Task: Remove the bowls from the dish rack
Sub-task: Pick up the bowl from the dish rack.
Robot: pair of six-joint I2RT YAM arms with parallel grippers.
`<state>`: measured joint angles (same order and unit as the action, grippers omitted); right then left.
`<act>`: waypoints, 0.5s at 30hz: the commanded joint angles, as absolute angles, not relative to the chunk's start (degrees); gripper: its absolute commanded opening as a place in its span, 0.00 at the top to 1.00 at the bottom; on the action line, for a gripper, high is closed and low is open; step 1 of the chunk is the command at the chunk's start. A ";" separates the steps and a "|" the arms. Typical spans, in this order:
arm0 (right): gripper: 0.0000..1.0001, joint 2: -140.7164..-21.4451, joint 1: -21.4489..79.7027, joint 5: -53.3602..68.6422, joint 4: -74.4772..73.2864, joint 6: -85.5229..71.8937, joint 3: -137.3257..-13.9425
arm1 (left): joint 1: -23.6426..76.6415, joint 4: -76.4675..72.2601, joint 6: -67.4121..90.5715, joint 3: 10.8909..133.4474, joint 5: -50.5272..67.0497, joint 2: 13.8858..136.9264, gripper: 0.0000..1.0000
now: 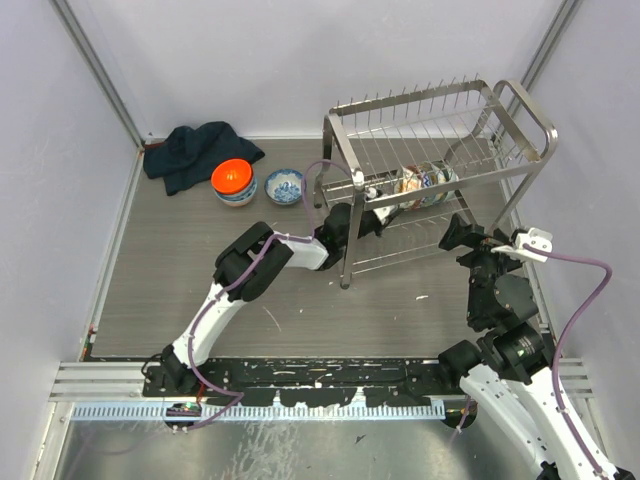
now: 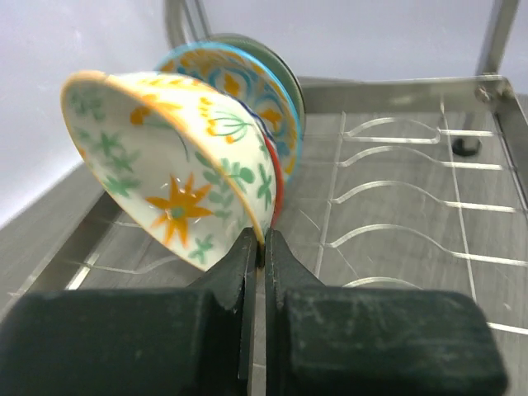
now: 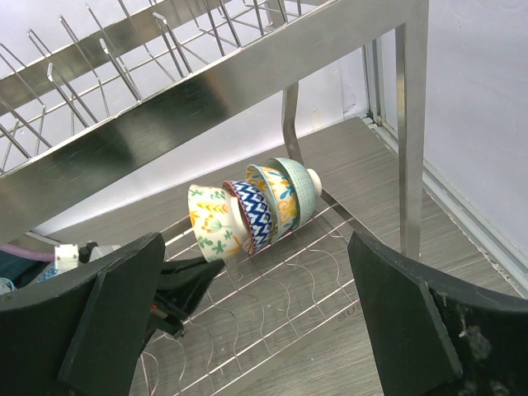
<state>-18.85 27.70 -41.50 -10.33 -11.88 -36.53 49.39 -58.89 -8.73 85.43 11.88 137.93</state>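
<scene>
Four bowls [image 3: 256, 206] stand on edge in a tight row on the lower shelf of the dish rack [image 1: 430, 108], each leaning into the next. More sit on the table to the left of the rack: a stack with an orange bowl [image 1: 232, 178] on top and a separate blue patterned bowl [image 1: 285, 186], with a dark cloth [image 1: 195, 152] further out on that side.

The left gripper [image 2: 262, 241] reaches in from the rack's left end. Its jaws are pinched together on the lower rim of the cream flowered bowl [image 2: 165, 165], the first in the row. The right gripper [image 1: 460, 235] hangs at the rack's right end with its jaws spread wide, holding nothing.

The step in hand looks like pulling this first bowl out. A rim pinch is a thin hold, so the grip should stay firm and the move slow. It seems best to raise the bowl only enough to free it from the shelf wires. Then draw it straight back out of the left end, below the upper tier. Tilting it away from the zigzag bowl [image 3: 252, 216] first would help keep the row from tipping.
</scene>
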 commanded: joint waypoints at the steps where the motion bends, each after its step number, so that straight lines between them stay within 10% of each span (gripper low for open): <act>1: 0.00 -19.77 28.04 -41.88 -7.30 -10.98 -38.08 | 49.05 -68.37 -9.50 89.67 9.15 136.18 1.00; 15: 0.00 -19.76 28.04 -42.01 -7.29 -10.91 -37.82 | 49.10 -69.39 -9.14 86.30 8.48 133.81 1.00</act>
